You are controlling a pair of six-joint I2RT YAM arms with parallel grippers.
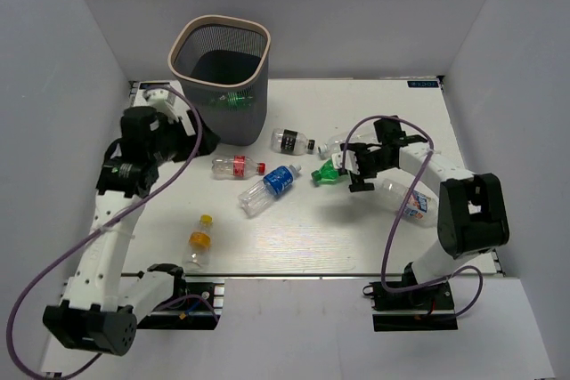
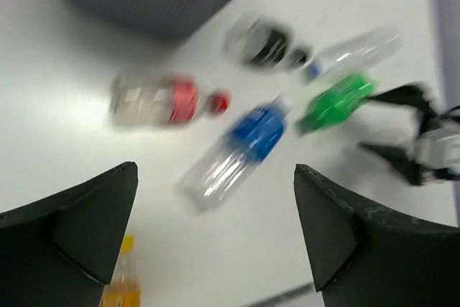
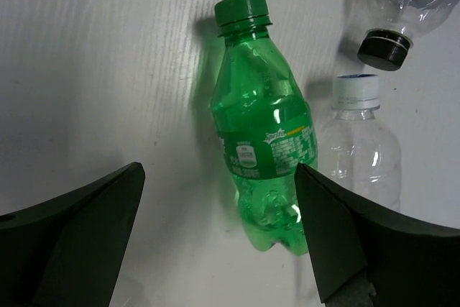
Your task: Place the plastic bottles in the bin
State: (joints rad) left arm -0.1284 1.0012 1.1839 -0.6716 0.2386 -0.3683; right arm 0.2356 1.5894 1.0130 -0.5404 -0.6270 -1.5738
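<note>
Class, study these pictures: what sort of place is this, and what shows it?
Probably a robotics lab bench: two robot arms on a white table, plain walls around it, bottles scattered near a bin.

Even, bright light with soft shadows; left wrist view smeared by blur, glints on the green bottle.
</note>
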